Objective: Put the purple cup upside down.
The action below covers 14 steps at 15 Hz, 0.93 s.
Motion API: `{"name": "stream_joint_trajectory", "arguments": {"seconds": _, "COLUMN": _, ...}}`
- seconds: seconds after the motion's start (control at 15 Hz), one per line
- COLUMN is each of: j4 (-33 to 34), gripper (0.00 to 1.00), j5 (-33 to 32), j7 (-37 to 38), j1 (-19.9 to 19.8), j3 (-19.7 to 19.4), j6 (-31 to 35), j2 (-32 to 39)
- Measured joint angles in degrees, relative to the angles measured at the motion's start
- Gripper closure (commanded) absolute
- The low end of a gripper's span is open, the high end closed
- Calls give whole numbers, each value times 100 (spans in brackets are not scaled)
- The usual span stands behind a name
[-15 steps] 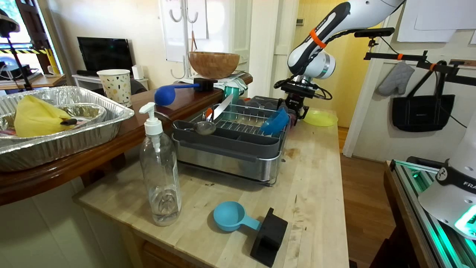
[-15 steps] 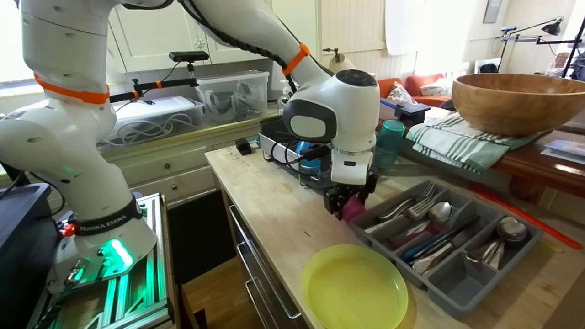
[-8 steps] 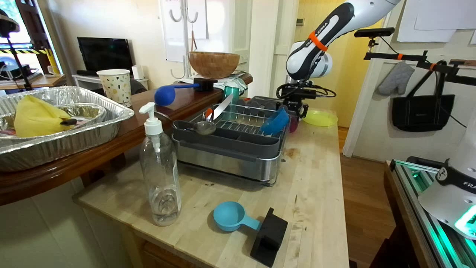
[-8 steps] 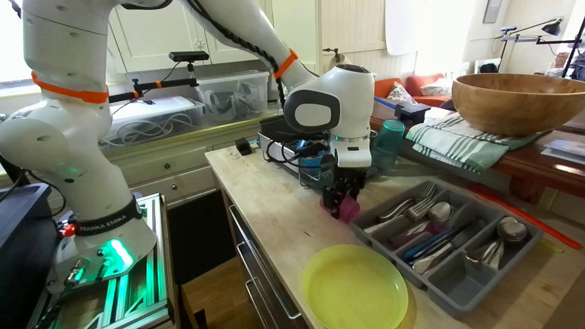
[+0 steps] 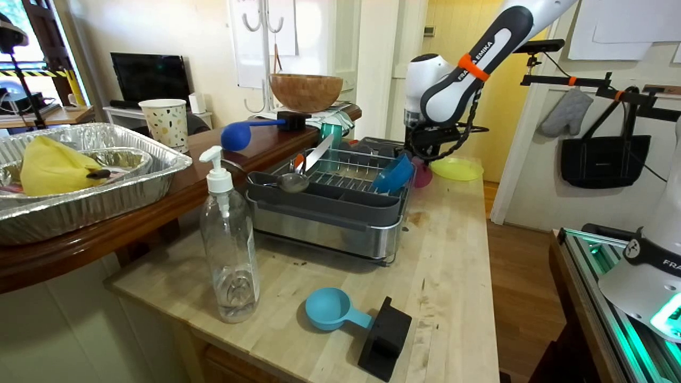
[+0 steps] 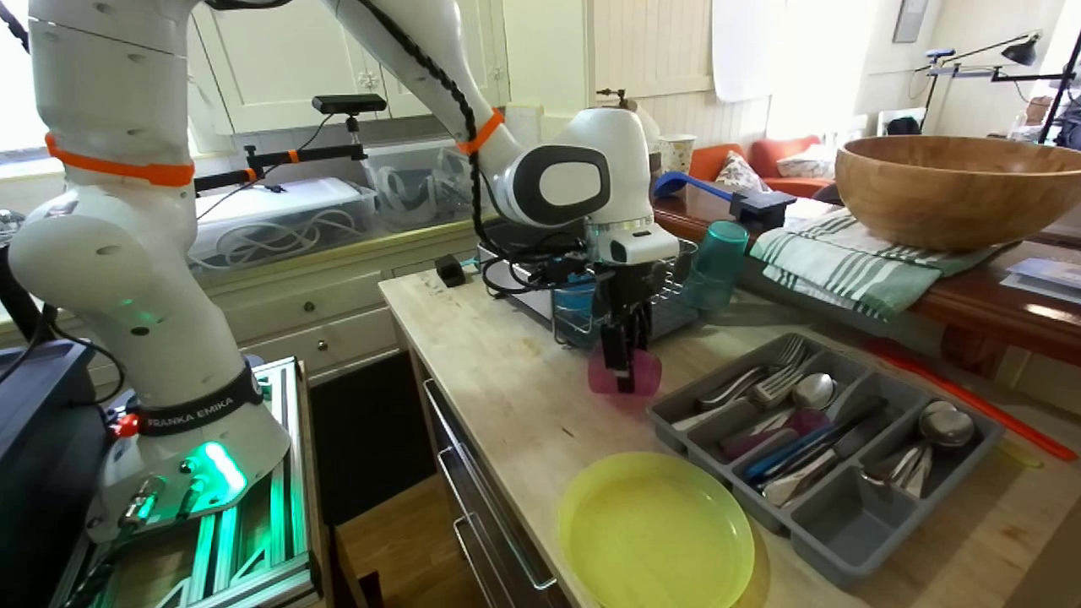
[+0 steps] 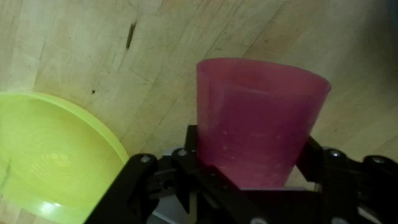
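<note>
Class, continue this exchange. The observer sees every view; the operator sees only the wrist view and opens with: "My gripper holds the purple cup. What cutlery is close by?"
Observer: Forks and spoons lie in a gray tray near the purple cup.
Operator: What stands elsewhere on the table?
Observer: A clear pump bottle, near the dish rack.
Operator: And on the raised counter?
Observer: A large wooden bowl sits there.
</note>
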Motion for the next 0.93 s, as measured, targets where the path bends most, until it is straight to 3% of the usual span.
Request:
{"name": "stream_joint_trajectory", "arguments": {"seconds": 0.4, "j4": -512, "gripper": 52, "j5": -1590, "j7": 625, "j1": 210, "j3": -342, "j6": 864, "j2": -456}}
{"name": "stream_joint_trajectory", "arguments": {"seconds": 0.93, "j4": -1104, "gripper": 52, "j5": -4422, "j7": 2347, "j1": 306, "j3": -750, "j6": 1819, "j2": -983}}
